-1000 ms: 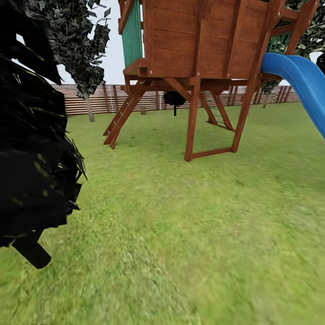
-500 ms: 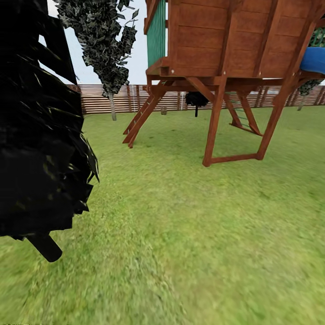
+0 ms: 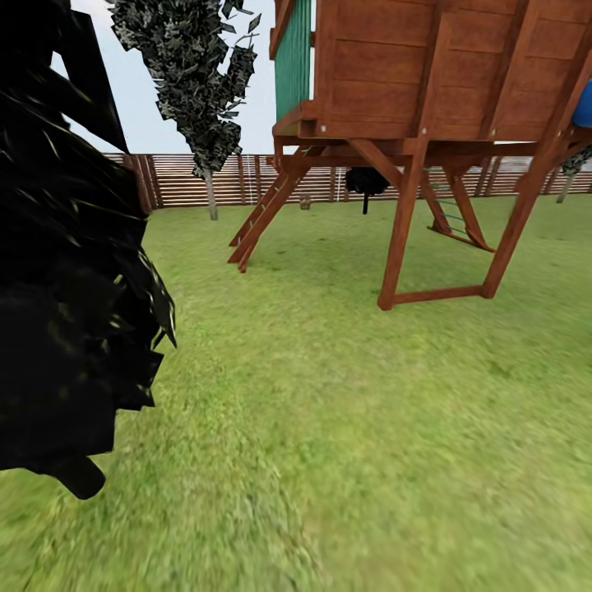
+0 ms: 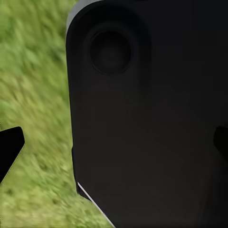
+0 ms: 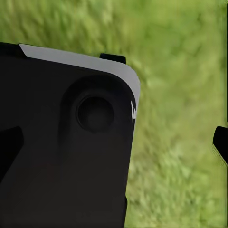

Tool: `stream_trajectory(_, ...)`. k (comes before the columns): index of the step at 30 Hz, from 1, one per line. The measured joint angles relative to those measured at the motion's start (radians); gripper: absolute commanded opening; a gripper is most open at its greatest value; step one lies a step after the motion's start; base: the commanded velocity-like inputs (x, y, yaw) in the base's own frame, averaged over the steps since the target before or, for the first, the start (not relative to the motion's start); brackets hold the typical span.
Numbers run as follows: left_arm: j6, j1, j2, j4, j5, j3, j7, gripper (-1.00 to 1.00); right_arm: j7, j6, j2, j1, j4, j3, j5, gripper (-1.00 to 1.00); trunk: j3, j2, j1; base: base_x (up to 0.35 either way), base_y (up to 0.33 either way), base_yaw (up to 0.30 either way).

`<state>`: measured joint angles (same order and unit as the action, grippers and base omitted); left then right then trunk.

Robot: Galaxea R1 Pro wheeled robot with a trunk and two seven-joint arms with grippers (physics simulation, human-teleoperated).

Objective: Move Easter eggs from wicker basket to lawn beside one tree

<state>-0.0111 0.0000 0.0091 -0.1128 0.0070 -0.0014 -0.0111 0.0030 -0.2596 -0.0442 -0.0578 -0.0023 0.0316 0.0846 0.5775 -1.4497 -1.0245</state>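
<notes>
Across the head view spreads the lawn, bright green grass running back to a slatted fence at 12 o'clock. At 9 o'clock one black, jagged mass of foliage covers the view's edge, with a thin black trunk tilted below it at 8 o'clock. One tree with a pale grey trunk and dark blocky leaves stands on the grass at 11 o'clock, just in front of the fence. One wooden play tower occupies 12 to 2 o'clock; four of its leg frames reach the grass, and a green panel closes its left side. A sliver of blue slide shows at 2 o'clock. One small dark bush sits under the tower, far back.

Left wrist view: a dark housing with one round recess takes up most of the frame, grass beside it. Two black fingertips sit at opposite frame edges, well apart, so the left gripper is spread wide, holding nothing.

Right wrist view: a dark housing with a pale rim and one round recess lies over grass. Two fingertips show at opposite edges; the right gripper is likewise spread wide and holds nothing.
</notes>
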Motion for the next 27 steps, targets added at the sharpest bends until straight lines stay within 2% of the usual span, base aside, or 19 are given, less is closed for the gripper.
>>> stream_trajectory(22,0.000,0.000,0.000,0.000,0.000,0.000,0.000,1.00,0.000,0.000,0.000,0.000,0.000,0.000,0.000,1.00,0.000,0.000,0.000,0.313,0.000,-0.001)
stream_trajectory(27,0.000,0.000,0.000,0.000,0.000,0.000,0.000,1.00,0.001,0.000,-0.001,0.000,-0.001,0.000,0.000,1.00,0.000,0.000,0.000,0.313,0.000,-0.182)
